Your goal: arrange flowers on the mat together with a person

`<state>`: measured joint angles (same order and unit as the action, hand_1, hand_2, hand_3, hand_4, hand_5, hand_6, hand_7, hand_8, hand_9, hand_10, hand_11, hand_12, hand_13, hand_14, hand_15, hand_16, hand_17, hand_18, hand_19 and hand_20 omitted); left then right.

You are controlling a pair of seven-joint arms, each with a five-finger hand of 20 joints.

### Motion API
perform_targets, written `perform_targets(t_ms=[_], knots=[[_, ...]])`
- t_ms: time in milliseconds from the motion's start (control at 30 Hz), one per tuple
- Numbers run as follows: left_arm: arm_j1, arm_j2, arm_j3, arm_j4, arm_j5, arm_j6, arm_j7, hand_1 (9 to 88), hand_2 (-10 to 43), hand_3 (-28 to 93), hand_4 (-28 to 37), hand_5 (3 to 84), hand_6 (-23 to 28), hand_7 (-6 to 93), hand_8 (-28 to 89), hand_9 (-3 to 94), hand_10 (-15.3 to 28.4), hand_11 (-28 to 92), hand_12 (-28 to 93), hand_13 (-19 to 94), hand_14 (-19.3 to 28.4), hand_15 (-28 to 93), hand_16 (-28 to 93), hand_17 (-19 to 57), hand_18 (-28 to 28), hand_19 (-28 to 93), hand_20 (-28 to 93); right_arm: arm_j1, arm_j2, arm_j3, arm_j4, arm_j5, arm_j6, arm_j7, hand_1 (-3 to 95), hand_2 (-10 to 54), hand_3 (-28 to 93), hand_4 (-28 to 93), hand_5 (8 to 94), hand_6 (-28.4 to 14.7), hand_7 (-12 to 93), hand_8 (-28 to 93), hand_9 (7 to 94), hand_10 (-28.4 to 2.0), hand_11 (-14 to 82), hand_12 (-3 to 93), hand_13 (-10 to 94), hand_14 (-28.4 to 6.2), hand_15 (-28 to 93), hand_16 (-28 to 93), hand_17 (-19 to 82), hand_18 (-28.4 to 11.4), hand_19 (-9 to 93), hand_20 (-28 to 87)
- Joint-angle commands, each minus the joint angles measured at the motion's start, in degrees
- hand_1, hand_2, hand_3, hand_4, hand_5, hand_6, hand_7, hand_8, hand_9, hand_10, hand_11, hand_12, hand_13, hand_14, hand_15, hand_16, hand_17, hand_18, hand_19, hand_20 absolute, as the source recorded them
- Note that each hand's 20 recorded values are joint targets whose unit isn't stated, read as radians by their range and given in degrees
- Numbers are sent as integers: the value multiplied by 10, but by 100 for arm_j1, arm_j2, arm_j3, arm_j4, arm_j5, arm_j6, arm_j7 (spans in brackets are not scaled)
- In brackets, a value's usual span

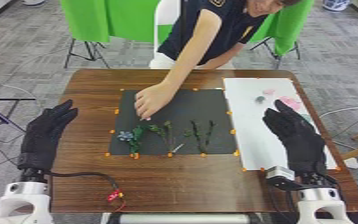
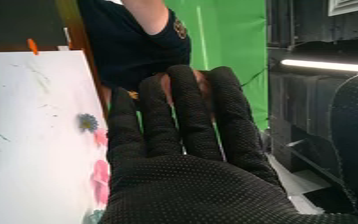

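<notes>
I see a badge (image 2: 179,29) on the person's dark sleeve, its print too small to read. In the head view, orange tabs (image 1: 233,131) mark the edges of the black mat (image 1: 153,148), at the frame's middle on the brown worktop (image 1: 82,172). A strip of bare wood runs between the mat and the worktop's left edge, where I hold my left hand (image 1: 47,132), fingers straight. My right hand (image 1: 293,131) is over the white sheet (image 1: 251,135), right of centre, fingers extended and a little apart, gripping nothing; in the right wrist view my right hand (image 2: 189,182) has its fingers upright. The blue flower (image 1: 127,135) lies at the mat's lower left, with green stems (image 1: 168,134) beside it. The person's hand (image 1: 156,101) is over the mat, fingertips near the blue flower. Pink flowers (image 1: 291,102) lie on the sheet's upper right
</notes>
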<state>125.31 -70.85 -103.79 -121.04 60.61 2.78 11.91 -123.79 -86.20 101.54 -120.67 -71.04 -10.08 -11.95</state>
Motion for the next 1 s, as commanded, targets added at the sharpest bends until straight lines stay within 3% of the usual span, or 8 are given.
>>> perform_targets(t_ms=[33, 433, 767, 900, 933, 1000], knots=[[15, -51, -31, 21, 9, -41, -105, 207, 107, 626, -283, 473, 70, 64, -49, 447, 152, 137, 120, 307, 154, 78, 19, 42, 103, 51, 132, -60, -10, -45, -15, -33, 31, 20, 97, 16, 797, -168, 432, -45, 74, -84, 432, -160, 46, 110, 293, -137, 78, 141, 160, -114, 56, 249], [-13, -3, -33, 31, 0, -49, -115, 208, 105, 626, -283, 474, 71, 64, -48, 447, 153, 136, 121, 307, 156, 77, 19, 41, 104, 52, 131, -34, -13, -35, 15, -71, -2, -43, 103, 8, 798, -166, 438, -45, 78, -85, 433, -159, 47, 110, 296, -134, 80, 140, 163, -114, 56, 253], [13, -29, -58, 21, -13, -42, -137, 210, 106, 623, -283, 475, 74, 60, -49, 447, 154, 134, 121, 307, 155, 77, 19, 41, 103, 51, 131, -28, 117, 28, -8, -93, -42, -20, 119, -1, 790, -165, 443, -48, 78, -83, 437, -160, 51, 121, 346, -150, 109, 162, 197, -142, 163, 313], [-41, -4, -48, 40, 12, -57, -175, 211, 105, 623, -283, 476, 76, 59, -48, 447, 154, 134, 122, 306, 156, 77, 19, 41, 103, 51, 132, 155, 370, 323, -11, -608, -275, -112, 161, -45, 780, -163, 439, -48, 77, -80, 426, -160, 48, 129, 367, -156, 117, 187, 200, -154, 219, 334], [-45, 15, -42, 37, 15, -32, -181, 211, 105, 623, -283, 476, 76, 59, -48, 447, 153, 134, 122, 306, 156, 77, 19, 41, 103, 51, 131, 202, 467, 356, -54, -810, -77, -131, 168, -51, 776, -163, 437, -49, 77, -80, 416, -159, 46, 132, 372, -157, 118, 195, 203, -155, 241, 342], [-67, 40, -34, 46, 27, -25, -183, 212, 106, 623, -283, 476, 76, 59, -48, 447, 153, 134, 122, 307, 156, 77, 19, 41, 103, 51, 131, 261, 745, 288, -181, -1218, 881, -117, 197, -60, 764, -169, 430, -50, 85, -79, 377, -158, 41, 164, 412, -156, 139, 234, 202, -158, 362, 383]])
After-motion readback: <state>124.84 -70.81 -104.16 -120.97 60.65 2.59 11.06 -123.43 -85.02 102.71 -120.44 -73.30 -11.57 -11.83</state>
